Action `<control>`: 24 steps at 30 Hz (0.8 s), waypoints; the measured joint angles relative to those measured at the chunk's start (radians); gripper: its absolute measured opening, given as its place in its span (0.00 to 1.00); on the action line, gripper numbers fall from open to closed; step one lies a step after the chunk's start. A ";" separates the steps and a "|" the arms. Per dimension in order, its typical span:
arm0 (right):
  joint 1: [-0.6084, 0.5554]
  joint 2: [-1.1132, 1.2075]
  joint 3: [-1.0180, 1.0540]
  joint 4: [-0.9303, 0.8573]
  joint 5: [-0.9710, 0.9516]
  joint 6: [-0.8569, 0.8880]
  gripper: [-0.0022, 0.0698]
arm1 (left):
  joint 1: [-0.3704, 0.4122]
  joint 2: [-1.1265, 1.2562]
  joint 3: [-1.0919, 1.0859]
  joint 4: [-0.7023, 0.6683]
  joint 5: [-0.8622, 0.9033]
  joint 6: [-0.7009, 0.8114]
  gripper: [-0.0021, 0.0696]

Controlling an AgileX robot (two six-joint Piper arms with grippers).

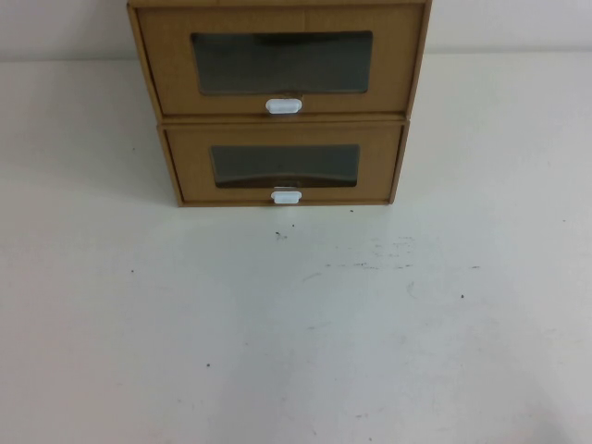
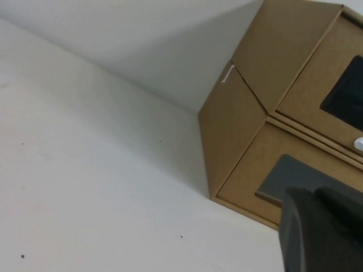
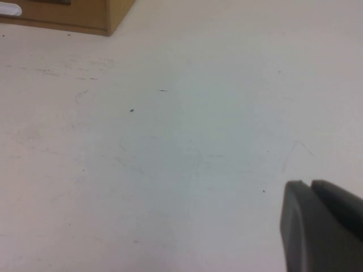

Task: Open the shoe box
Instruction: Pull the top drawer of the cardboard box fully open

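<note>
The right gripper (image 3: 311, 190) shows only as a dark tip in its own wrist view, its two fingers (image 3: 295, 226) pressed together on nothing. It hangs above the bare white table (image 3: 170, 170), out in front of the shoe box stack and toward the stack's right front corner. The left gripper (image 2: 315, 195) is likewise a dark shape in its wrist view, near the stack's left front corner; whether it is open or closed cannot be told. Neither arm appears in the high view, so both probably sit back toward the robot, parked, with the task not yet begun. The stack is two brown cardboard drawer boxes, the upper shoe box (image 1: 277, 60) squarely on the lower shoe box (image 1: 285, 165), set against the wall (image 1: 55, 28). Each front has a dark window and a small white tab, the upper pull tab (image 1: 283, 105) and the lower pull tab (image 1: 286, 196). Both tabs face the robot, likely so a gripper can pinch one and draw it straight out. Both drawers look closed.
</note>
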 joint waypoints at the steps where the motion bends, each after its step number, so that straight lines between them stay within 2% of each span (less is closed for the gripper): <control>1: 0.000 0.000 0.000 0.000 0.000 0.000 0.00 | 0.000 0.000 0.000 -0.002 -0.005 0.000 0.02; 7: 0.000 0.000 0.000 0.002 0.000 0.000 0.00 | 0.000 0.003 0.000 -0.007 -0.023 -0.016 0.02; 10: 0.000 0.000 0.000 0.002 0.000 0.000 0.00 | 0.000 0.067 -0.069 -0.002 0.067 -0.029 0.02; 15: 0.000 0.000 0.000 0.002 0.000 0.000 0.00 | 0.000 0.309 -0.343 0.105 0.283 0.004 0.02; 20: 0.000 0.000 0.000 0.004 0.000 0.000 0.00 | 0.000 0.628 -0.653 0.110 0.506 0.231 0.02; 24: 0.000 0.000 0.000 0.004 0.000 0.000 0.00 | 0.000 0.870 -0.885 -0.042 0.604 0.483 0.02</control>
